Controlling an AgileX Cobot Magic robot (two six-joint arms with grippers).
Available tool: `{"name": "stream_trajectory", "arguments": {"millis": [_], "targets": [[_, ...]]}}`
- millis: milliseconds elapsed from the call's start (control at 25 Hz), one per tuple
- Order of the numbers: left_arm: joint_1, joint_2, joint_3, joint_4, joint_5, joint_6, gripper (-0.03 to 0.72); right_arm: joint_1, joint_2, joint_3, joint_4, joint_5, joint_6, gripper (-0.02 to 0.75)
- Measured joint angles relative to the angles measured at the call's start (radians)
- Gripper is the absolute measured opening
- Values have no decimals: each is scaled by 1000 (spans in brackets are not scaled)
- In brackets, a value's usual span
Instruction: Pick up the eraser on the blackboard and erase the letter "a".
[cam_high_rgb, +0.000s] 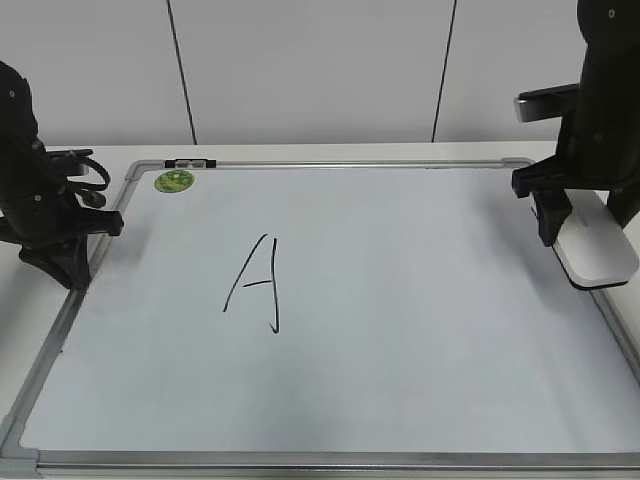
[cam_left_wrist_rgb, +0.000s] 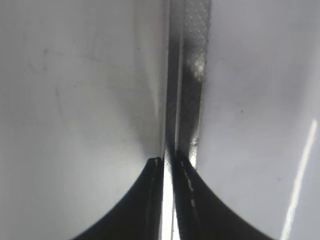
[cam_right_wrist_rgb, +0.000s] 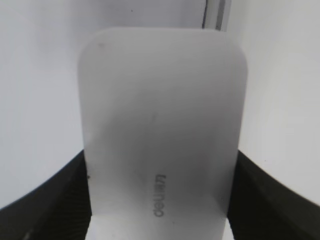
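Observation:
The blackboard is a white board in a silver frame lying flat. A large capital "A" is written left of its middle; no small letter "a" shows anywhere on it. The eraser, white and glossy with a dark underside, is at the board's right edge. My right gripper has one finger on each long side of it. In the right wrist view the eraser fills the space between the fingers. My left gripper is shut and empty over the board's left frame, its fingertips nearly touching.
A round green sticker sits in the board's far left corner. A black clip is on the far frame. A white wall stands close behind the table.

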Motion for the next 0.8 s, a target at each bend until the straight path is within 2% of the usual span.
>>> {"name": "stream_trajectory", "arguments": {"millis": [320, 800], "targets": [[0, 0, 0, 0, 0, 0, 54, -71, 78, -4, 49, -3, -8, 526], [1, 0, 0, -5, 0, 0, 55, -74, 161, -76, 81, -8, -17, 526]]}}
